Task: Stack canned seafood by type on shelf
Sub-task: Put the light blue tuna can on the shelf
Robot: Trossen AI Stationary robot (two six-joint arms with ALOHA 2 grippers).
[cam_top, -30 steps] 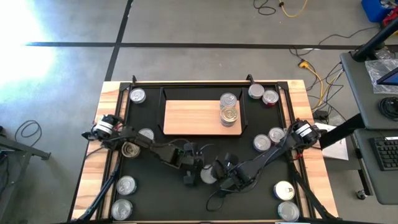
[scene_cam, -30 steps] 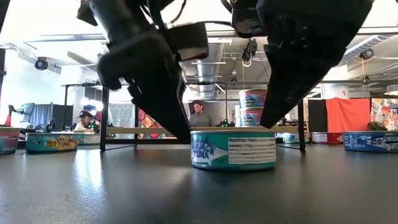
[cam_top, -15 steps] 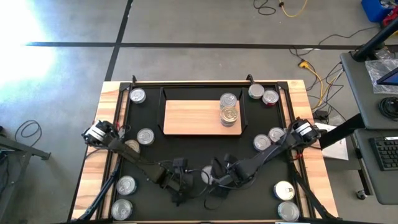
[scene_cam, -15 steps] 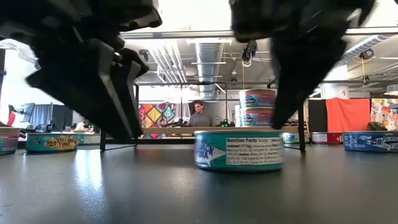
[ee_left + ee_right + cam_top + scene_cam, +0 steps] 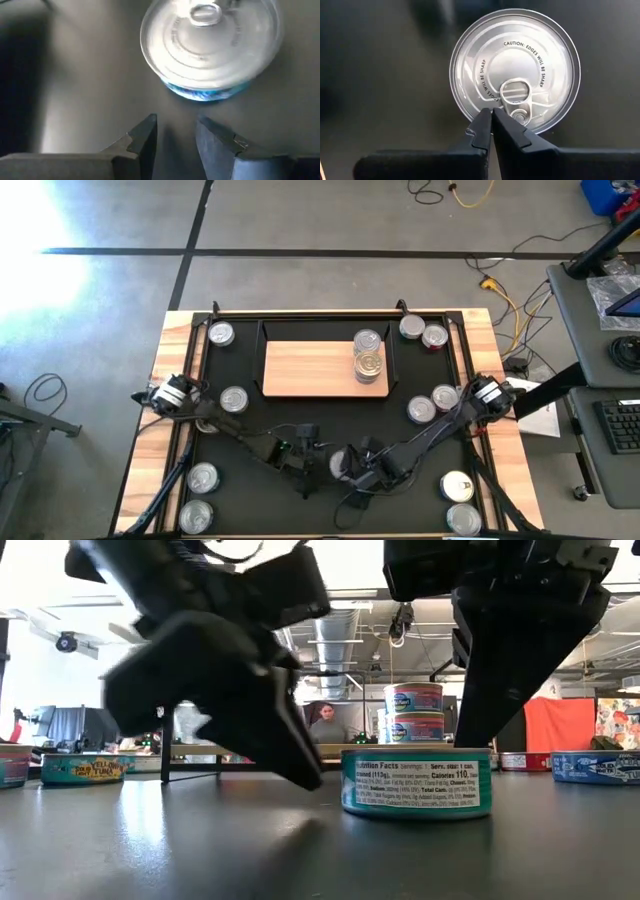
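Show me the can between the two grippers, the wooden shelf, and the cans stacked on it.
can between the grippers (image 5: 515, 70), right wrist view, silver lid
shelf (image 5: 305, 368), high view, bare wood
stacked cans (image 5: 370, 366), high view, top lid

The can lid (image 5: 515, 70) reads "CAUTION: EDGES WILL BE SHARP"; that can's side label (image 5: 417, 782) shows "Nutrition Facts".

The high view looks straight down on the whole bench (image 5: 175, 380). The low view sits at mat level, facing the room. Both wrist views look closely down on one can (image 5: 515, 70), which the low view shares.
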